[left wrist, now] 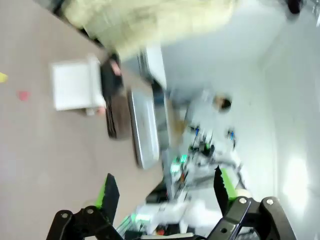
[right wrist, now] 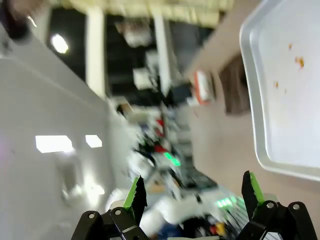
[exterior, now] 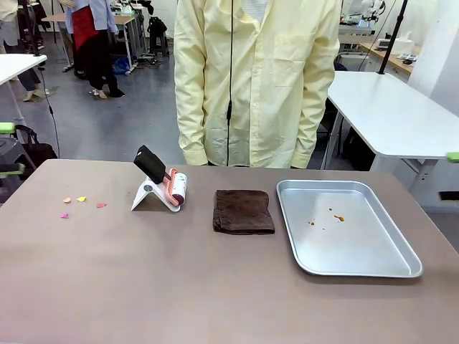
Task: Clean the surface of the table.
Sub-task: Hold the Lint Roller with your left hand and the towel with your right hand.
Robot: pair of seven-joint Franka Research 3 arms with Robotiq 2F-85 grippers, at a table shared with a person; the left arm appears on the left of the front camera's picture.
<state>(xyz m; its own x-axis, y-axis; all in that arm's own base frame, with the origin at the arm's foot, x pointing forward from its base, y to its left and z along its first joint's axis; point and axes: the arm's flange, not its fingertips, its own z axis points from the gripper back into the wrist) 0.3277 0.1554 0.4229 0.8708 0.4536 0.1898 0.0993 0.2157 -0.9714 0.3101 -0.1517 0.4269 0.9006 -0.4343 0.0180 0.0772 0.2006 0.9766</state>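
The brown-taupe table (exterior: 143, 287) carries a few small coloured scraps (exterior: 80, 204) at its left. Right of them a lint roller (exterior: 174, 188) leans on a white stand, and a folded brown cloth (exterior: 243, 211) lies at the middle. My left gripper (left wrist: 167, 192) is open and empty, held above the table's left end, looking sideways across the scraps (left wrist: 22, 95), the stand (left wrist: 75, 85) and the cloth (left wrist: 116, 117). My right gripper (right wrist: 194, 195) is open and empty too, off the right end, facing the cloth (right wrist: 235, 85). Green pads (exterior: 6, 128) peek in at the picture's side edges.
A silver metal tray (exterior: 401, 240) with orange crumbs lies at the right, seen also as the tray (left wrist: 145, 130) and the tray (right wrist: 255, 125) in the wrist views. A person in a pale yellow coat (exterior: 254, 79) stands at the far edge. White tables stand behind.
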